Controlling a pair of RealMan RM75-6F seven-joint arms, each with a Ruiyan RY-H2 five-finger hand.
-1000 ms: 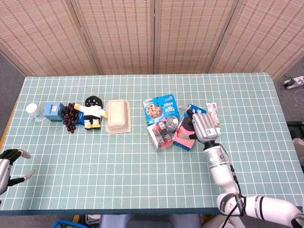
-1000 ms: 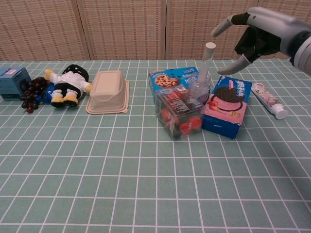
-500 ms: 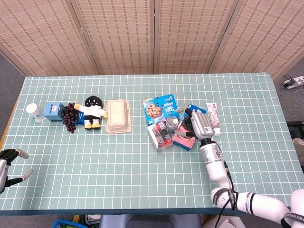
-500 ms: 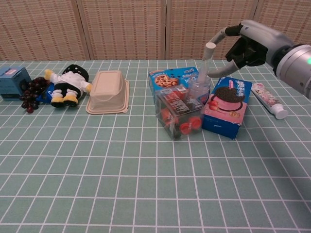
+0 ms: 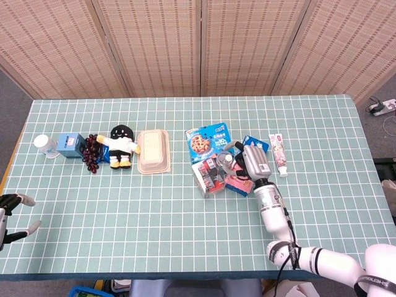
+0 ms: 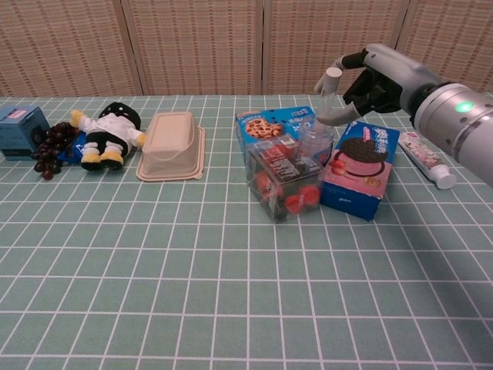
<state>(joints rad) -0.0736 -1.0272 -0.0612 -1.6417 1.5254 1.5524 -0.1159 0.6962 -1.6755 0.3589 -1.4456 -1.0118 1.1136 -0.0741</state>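
A clear bottle (image 6: 318, 127) with a white cap (image 6: 332, 74) stands between a clear box of red items (image 6: 284, 182) and a pink cookie box (image 6: 360, 168). My right hand (image 6: 371, 77) hovers at the bottle's top from the right. One finger reaches over beside the cap and the thumb curves under toward the neck; I cannot tell whether they touch it. In the head view the right hand (image 5: 250, 162) sits over the pink box, beside the bottle (image 5: 226, 162). My left hand (image 5: 9, 213) is at the table's near left edge, fingers apart, holding nothing.
A blue cookie bag (image 6: 273, 123) lies behind the bottle and a toothpaste tube (image 6: 427, 158) to the right. At the left stand a beige lidded container (image 6: 171, 145), a plush toy (image 6: 108, 135), grapes (image 6: 52, 149), a blue box (image 6: 19, 129) and a white cup (image 5: 43, 144).
My right hand has moved left and a little lower, from above the pink box to the bottle's cap. The left hand has hardly moved.
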